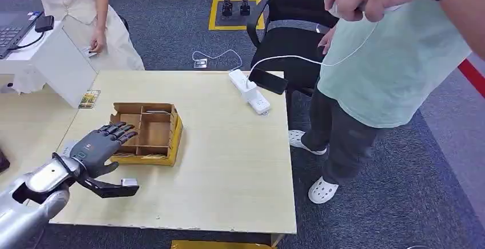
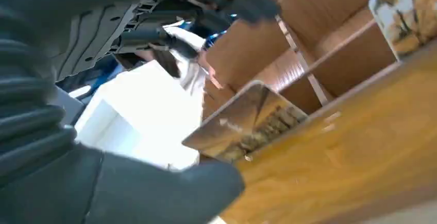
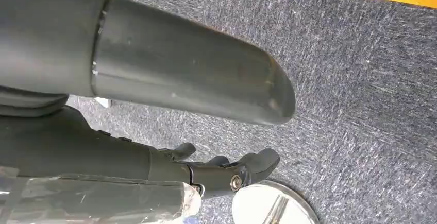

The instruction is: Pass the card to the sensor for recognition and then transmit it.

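Left hand poised at card box; card not yet lifted.

Head view: the left hand point(image 1: 102, 146) hovers at the nine o'clock edge of the partitioned cardboard box point(image 1: 147, 133) on the pale wooden bench point(image 1: 229, 157), fingers point(image 1: 121, 131) spread over the rim, thumb extended, holding nothing. Left wrist view: a glossy, rounded-corner card point(image 2: 242, 123) stands tilted against the box wall, beside the thumb; contact cannot be confirmed. Right wrist view: the right hand point(image 3: 227, 170) hangs over grey carpet, fingers loosely curled, empty. Judged step: picking the card; next calls for a pinch on its edge.
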Available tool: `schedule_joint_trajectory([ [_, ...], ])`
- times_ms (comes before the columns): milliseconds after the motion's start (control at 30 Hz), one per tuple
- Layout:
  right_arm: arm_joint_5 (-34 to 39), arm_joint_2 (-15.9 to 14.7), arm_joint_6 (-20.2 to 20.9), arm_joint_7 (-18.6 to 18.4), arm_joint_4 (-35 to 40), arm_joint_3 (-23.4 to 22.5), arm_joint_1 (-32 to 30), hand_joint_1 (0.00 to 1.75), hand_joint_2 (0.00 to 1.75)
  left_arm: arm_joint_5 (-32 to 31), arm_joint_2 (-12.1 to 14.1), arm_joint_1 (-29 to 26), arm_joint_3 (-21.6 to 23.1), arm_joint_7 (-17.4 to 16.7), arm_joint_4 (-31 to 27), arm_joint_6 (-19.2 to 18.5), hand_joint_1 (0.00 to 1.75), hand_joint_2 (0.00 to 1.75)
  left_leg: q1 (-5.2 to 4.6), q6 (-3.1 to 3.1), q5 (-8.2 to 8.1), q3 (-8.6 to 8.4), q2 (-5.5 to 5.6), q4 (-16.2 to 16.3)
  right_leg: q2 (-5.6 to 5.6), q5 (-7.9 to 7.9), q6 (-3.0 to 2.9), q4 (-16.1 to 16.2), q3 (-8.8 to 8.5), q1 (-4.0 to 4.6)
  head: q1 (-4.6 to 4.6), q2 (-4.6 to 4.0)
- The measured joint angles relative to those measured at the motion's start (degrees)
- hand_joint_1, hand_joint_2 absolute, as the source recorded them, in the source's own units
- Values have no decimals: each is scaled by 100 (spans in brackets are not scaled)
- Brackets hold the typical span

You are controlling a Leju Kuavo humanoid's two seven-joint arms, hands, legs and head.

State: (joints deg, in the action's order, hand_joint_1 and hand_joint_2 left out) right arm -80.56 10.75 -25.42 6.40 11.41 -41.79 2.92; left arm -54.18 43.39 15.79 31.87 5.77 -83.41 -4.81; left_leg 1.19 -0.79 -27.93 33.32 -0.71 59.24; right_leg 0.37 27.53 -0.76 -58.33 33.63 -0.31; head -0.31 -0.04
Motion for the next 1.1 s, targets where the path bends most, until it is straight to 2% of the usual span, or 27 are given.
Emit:
schedule_joint_trajectory([
  [867, 120, 0, 0, 48, 2, -101, 2, 0, 0, 135, 83, 40, -90, 87, 24, -68, 175, 175, 0, 0, 0, -1, 1, 0, -1, 0, 0, 0, 0, 0, 0, 0],
  [967, 85, 0, 4, 48, 2, -103, 4, 0, 0, 208, 81, 41, -105, 118, 28, -4, 175, 175, 0, 0, 0, -1, 1, 0, 0, 0, 0, 0, 0, 0, 2, 0],
  [1100, 67, -2, 13, 46, 0, -101, 4, 0, 0, 261, 63, 218, -364, -41, 39, 417, 175, 175, 1, 1, 4, -1, 3, 1, -1, -1, 0, 0, 3, 2, 2, 0],
])
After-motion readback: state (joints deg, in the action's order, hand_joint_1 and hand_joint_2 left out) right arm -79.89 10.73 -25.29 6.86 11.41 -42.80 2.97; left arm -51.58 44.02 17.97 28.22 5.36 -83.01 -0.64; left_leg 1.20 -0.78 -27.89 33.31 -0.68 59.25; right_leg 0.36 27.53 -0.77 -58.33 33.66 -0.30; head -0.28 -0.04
